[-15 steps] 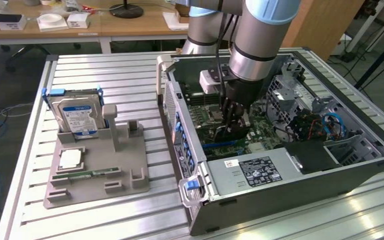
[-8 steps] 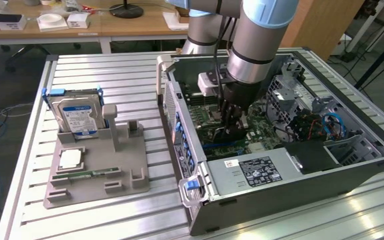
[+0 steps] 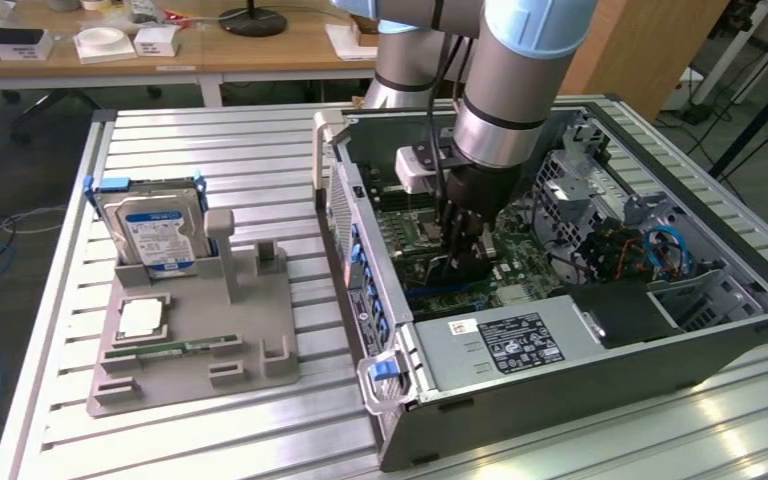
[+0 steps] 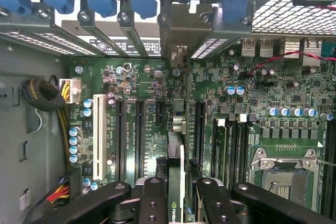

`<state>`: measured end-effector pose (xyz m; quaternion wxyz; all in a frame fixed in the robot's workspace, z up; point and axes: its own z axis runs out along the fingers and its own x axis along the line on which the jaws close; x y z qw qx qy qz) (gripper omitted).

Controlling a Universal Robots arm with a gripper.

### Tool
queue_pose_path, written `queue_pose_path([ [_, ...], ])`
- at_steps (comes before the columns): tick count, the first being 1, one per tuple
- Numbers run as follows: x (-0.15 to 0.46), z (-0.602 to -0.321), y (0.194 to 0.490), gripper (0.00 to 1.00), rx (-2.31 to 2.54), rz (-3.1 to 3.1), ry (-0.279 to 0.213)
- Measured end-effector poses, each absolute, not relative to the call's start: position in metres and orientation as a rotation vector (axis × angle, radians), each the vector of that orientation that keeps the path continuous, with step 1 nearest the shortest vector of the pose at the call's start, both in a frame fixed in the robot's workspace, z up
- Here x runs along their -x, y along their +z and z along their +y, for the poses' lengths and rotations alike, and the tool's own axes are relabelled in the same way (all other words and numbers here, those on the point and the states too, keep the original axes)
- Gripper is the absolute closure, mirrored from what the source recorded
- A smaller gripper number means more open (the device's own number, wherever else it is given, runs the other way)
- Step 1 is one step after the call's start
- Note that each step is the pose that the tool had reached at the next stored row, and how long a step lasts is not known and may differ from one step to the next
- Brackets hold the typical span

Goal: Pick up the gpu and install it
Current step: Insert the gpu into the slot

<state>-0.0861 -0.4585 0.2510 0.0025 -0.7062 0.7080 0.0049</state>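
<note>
The gpu (image 4: 177,156) shows edge-on in the wrist view as a thin green card with a logo near the fingers. It stands upright over the motherboard (image 4: 252,93), between two long black slots, and its metal end bracket (image 4: 181,30) lies against the case's rear slot openings. My gripper (image 4: 181,205) is opening around the card, one black finger on each face. In the exterior view the gripper (image 3: 464,262) reaches straight down into the open computer case (image 3: 491,430), low over the board, and mostly hides the card.
Left of the case, a grey holder (image 3: 197,340) carries a hard drive (image 3: 155,235), a square chip (image 3: 140,318) and a narrow memory strip (image 3: 177,348). The power supply (image 3: 518,345) fills the case's near end. A cable bundle (image 4: 44,95) lies beside the board.
</note>
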Motion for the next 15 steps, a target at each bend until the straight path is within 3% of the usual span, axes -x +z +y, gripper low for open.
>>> queue_pose_path([
  [15, 0.0862, -0.4568, 0.2450, 0.74, 2.215, 2.221, 0.015],
])
